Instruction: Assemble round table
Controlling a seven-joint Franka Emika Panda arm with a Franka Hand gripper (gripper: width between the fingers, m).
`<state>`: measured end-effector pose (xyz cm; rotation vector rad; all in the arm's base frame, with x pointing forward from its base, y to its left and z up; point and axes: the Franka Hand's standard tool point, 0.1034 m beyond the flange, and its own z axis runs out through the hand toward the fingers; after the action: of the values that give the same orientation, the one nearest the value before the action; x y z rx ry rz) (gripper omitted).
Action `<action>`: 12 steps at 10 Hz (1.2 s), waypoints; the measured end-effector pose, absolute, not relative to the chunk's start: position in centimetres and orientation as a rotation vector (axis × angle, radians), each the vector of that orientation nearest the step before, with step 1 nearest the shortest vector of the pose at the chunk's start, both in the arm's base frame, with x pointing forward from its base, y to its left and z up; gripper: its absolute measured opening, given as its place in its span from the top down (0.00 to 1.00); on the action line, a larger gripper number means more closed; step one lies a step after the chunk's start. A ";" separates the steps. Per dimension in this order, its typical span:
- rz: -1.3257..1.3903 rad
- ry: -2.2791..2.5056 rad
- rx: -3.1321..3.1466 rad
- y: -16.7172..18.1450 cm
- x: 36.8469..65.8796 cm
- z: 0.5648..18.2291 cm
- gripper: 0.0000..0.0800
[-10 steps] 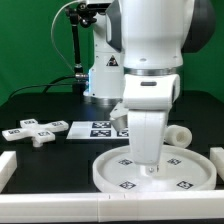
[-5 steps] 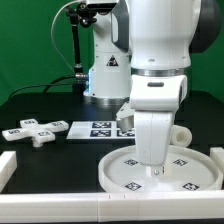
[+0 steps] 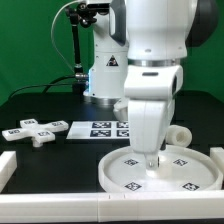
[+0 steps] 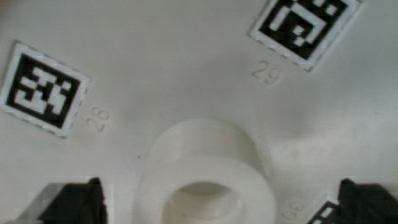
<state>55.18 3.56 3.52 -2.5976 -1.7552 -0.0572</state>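
Observation:
The round disc (image 3: 180, 172) lies flat at the front of the table, with tags on its face. My gripper (image 3: 152, 161) hangs straight down over its middle, fingertips very close to the surface. In the wrist view the disc (image 4: 178, 70) fills the frame, with a raised central boss (image 4: 206, 175) that has a hole in it. My gripper (image 4: 214, 205) is open, and its dark fingertips (image 4: 71, 203) stand wide apart on either side of the boss, holding nothing. The short cylinder leg (image 3: 181, 135) lies behind the disc. The cross-shaped base piece (image 3: 32, 131) lies at the exterior view's left.
The marker board (image 3: 98, 129) lies flat between the base piece and the arm. White rails border the table at the front (image 3: 100, 208), at the exterior view's left (image 3: 8, 165) and at its right (image 3: 217, 155). The robot's base (image 3: 103, 75) stands behind.
My gripper has shifted a little toward the exterior view's right over the disc's middle. The disc has moved a little the same way; the other parts on the table have not moved.

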 end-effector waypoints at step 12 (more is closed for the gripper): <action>-0.063 -0.239 -3.090 9.2 49.8 5.2 0.19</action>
<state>49.83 9.15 5.25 -3.0903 -0.2387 -0.0627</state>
